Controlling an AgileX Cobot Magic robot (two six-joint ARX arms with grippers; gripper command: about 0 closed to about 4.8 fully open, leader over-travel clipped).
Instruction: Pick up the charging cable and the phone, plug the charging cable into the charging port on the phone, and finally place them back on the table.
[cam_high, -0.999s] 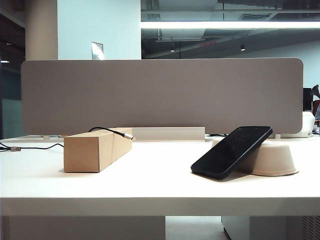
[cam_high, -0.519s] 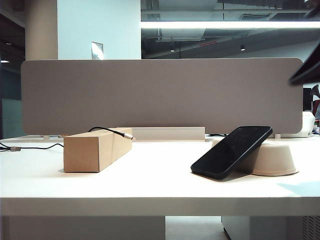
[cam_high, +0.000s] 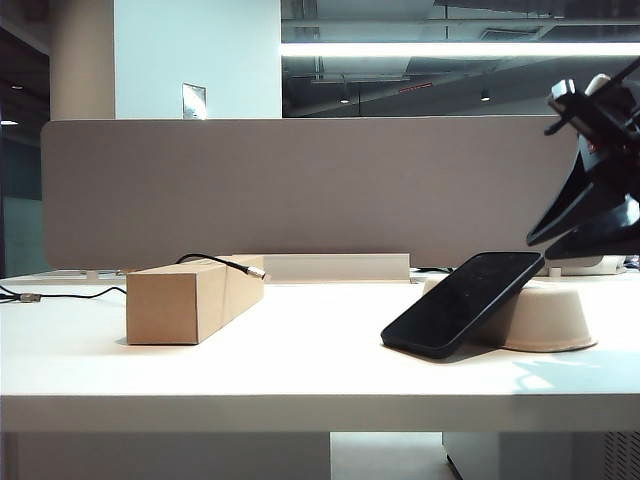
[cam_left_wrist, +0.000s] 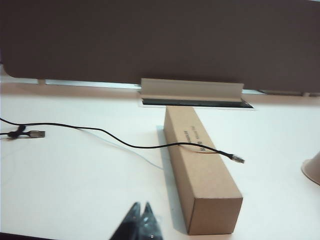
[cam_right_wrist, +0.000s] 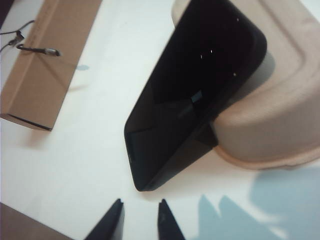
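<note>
Phone, a flat black glossy slab (cam_high: 462, 304), leans with its upper end propped on an upturned beige moulded-pulp tray (cam_high: 548, 318) and its lower short edge resting on the wide white table (cam_high: 300, 370). The tilt lifts most of the phone off the surface, which probably gives a gripper room to close on its sides.

On the left side of the table, a long brown cardboard box (cam_high: 190, 298) lies flat. A thin black charging cable (cam_left_wrist: 125, 143) runs across the table and drapes over the top of the box, so its small silver connector (cam_left_wrist: 238, 159) sticks out past the far side, raised in the air. That likely makes the tip easy to pinch. A grey fabric divider panel (cam_high: 320, 190) stands behind everything.

The right gripper (cam_right_wrist: 139, 220) hangs above and to the right of the phone in the exterior view; its wrist camera shows two dark fingertips standing apart with a gap between them, holding nothing, aimed near the phone's lower edge.

The left gripper (cam_left_wrist: 141, 220) is raised above the near side of the table, short of the box, its fingertips pressed together and empty.

Neither object has been picked up; the charging port is too small to make out.
</note>
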